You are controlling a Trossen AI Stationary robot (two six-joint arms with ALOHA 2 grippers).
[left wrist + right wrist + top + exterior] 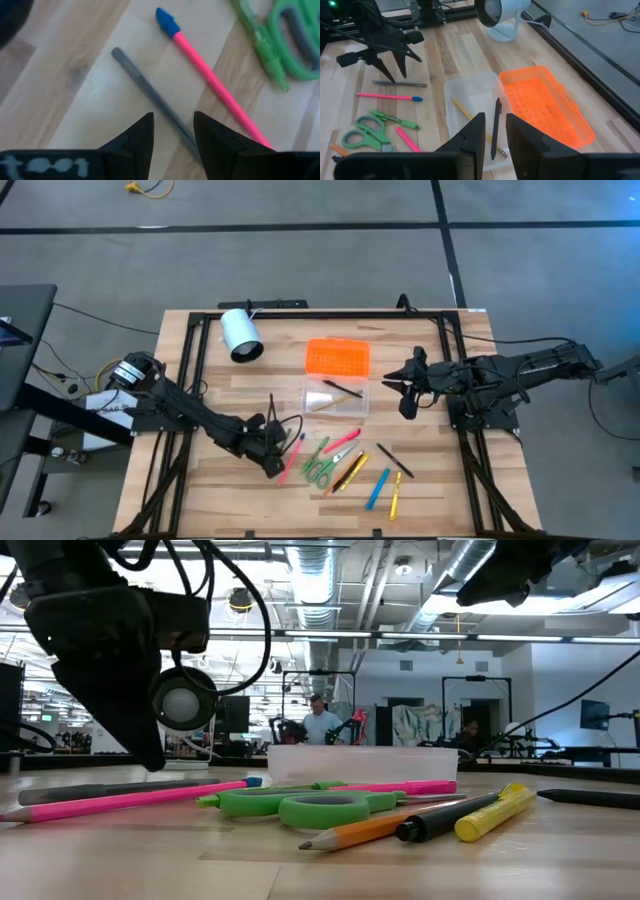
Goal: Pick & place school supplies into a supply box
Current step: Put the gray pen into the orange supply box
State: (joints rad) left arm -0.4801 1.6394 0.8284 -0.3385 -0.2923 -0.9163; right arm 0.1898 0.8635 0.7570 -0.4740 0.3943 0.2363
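Left gripper (274, 464) low over the table's front-left, fingers (137, 137) apart w/ nothing between them yet. Grey pencil (150, 97) lies right under it: in the left wrist view its long axis runs straight into the gap between the two tips, so I reckon a short drop, then close across the shaft. Pink pen (210, 82) w/ blue cap sits just beside it, nearly parallel; I'd say that's the one to avoid clipping.

Moving right: green scissors (318, 464) near the pink pen, then orange and yellow pencils, a dark one, a blue one fanned out toward front-centre. Clear box (335, 397) mid-table, already w/ a dark pen (496, 127) and a yellow pencil (462, 111) inside; orange lid (338, 357) lies just behind it, off.

Right gripper (407, 388) hangs above the table just right of the box, fingers slightly apart, empty. Left arm's much nearer the loose stuff, so the grey pencil is its job; box is to its right & farther back.
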